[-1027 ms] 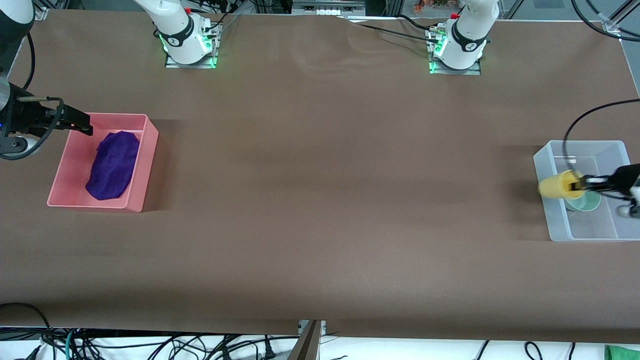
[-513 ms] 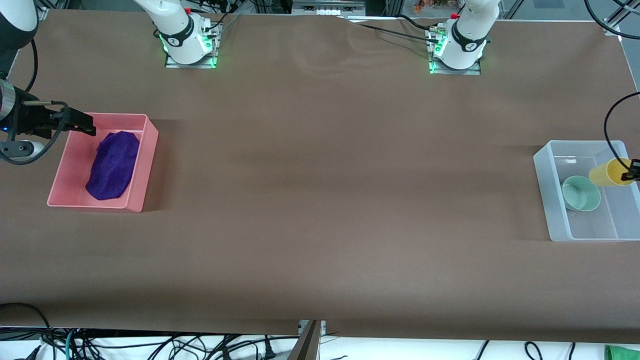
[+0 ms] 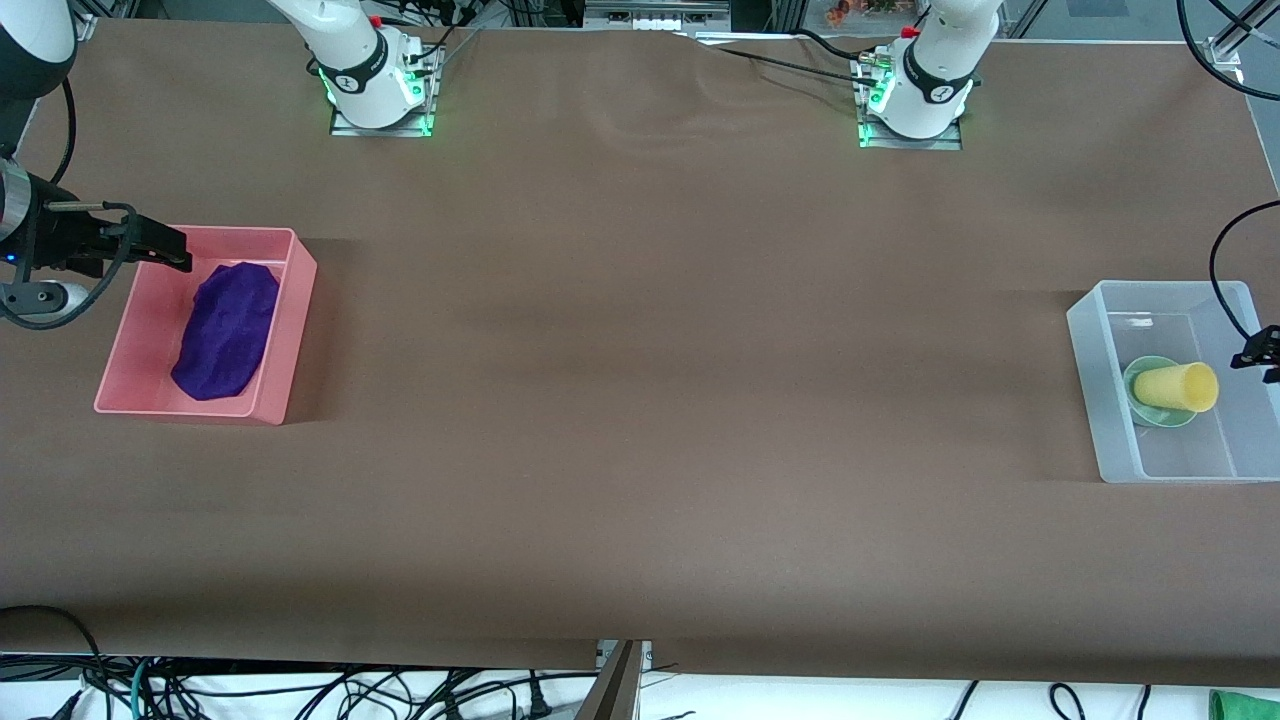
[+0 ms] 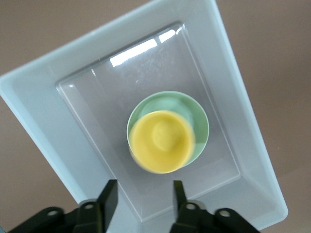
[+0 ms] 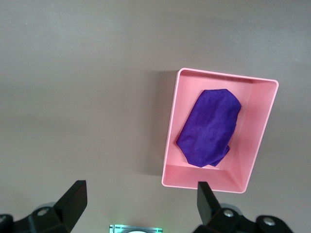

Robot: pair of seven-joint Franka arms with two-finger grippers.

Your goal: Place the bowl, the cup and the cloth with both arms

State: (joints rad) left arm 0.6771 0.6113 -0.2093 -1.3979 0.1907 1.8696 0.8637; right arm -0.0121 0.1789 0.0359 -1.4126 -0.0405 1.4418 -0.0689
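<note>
The yellow cup rests tilted on the mint-green bowl inside a clear plastic bin at the left arm's end of the table. In the left wrist view the cup covers most of the bowl. My left gripper is up over that bin, open and empty. The purple cloth lies in a pink bin at the right arm's end; it also shows in the right wrist view. My right gripper hangs over that bin's edge, open and empty.
The two arm bases with green lights stand along the table's edge farthest from the front camera. Brown table surface stretches between the two bins. Cables hang below the table's near edge.
The left gripper carried the yellow cup over the clear bin, opened and let it go. The cup now rests on the bowl. The right arm has barely moved.
</note>
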